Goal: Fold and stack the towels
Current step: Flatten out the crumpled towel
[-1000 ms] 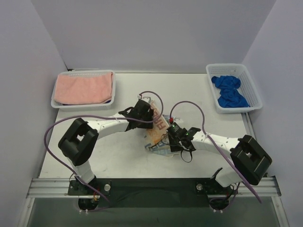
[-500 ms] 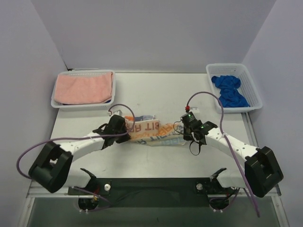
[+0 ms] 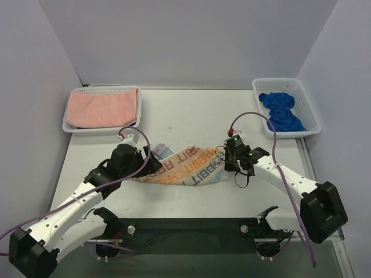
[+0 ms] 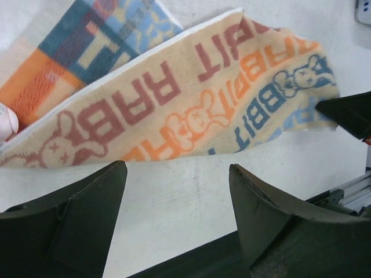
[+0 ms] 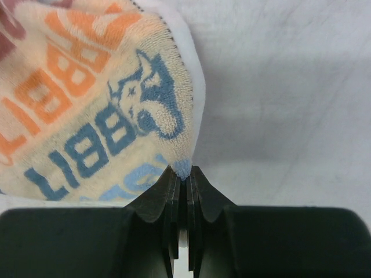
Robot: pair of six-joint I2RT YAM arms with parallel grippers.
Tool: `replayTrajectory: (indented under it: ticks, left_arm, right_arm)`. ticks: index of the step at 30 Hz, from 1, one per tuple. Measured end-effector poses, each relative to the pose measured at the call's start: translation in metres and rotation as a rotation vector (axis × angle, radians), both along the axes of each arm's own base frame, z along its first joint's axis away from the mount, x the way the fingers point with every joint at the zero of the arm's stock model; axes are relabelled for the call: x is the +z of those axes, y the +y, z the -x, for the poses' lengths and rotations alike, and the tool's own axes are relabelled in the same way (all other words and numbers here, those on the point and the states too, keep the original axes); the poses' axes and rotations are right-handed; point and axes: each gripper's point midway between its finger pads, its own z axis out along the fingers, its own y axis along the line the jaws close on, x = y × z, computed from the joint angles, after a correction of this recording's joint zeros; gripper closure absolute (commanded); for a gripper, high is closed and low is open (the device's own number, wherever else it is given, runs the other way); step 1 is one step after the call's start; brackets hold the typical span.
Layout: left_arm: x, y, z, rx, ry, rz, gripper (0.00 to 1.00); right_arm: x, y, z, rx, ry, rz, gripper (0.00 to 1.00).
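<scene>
The white RABBIT towel (image 3: 188, 168) lies stretched in a long band across the middle of the table. My right gripper (image 3: 227, 162) is shut on its right corner; in the right wrist view a blue tuft of the RABBIT towel (image 5: 98, 98) is pinched between the jaws of that gripper (image 5: 182, 169). My left gripper (image 3: 152, 165) is at the towel's left end and stands open. In the left wrist view its fingertips (image 4: 177, 168) frame bare table just short of the towel's edge (image 4: 191, 104). A salmon-pink towel (image 3: 103, 107) lies flat in the left basket. A royal-blue towel (image 3: 281, 113) sits crumpled in the right basket.
A white mesh basket (image 3: 66, 126) stands at the back left, and another white basket (image 3: 314, 119) at the back right. The table's near edge and the metal rail (image 3: 185, 227) run close behind both grippers.
The left gripper has opened and let go of the towel's left end, and the left arm has drawn back toward the near edge. The towel now lies longer and flatter. The right gripper keeps its hold.
</scene>
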Motion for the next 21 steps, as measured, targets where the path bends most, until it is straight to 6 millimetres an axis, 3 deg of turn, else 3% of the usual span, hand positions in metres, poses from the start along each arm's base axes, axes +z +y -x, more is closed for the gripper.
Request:
replayTrajectory:
  ticks: [5, 12, 13, 17, 21]
  left_arm:
    - [0.032, -0.028, -0.041, -0.117, -0.055, -0.092, 0.17]
    - [0.022, -0.1, -0.116, -0.354, -0.051, -0.203, 0.21]
    - [0.009, -0.108, -0.123, -0.38, -0.028, -0.221, 0.21]
    - [-0.014, -0.142, -0.152, -0.475, -0.018, -0.25, 0.21]
    - [-0.041, -0.16, -0.156, -0.564, 0.007, -0.276, 0.23]
  right_arm:
    - [-0.026, -0.006, 0.025, -0.012, 0.097, 0.002, 1.0]
    - [-0.033, -0.009, 0.033, -0.021, 0.123, 0.006, 1.0]
    - [-0.033, -0.009, 0.033, -0.021, 0.125, 0.006, 1.0]
    - [-0.036, -0.01, 0.035, -0.021, 0.128, 0.008, 1.0]
    - [-0.039, -0.011, 0.038, -0.02, 0.14, 0.007, 1.0]
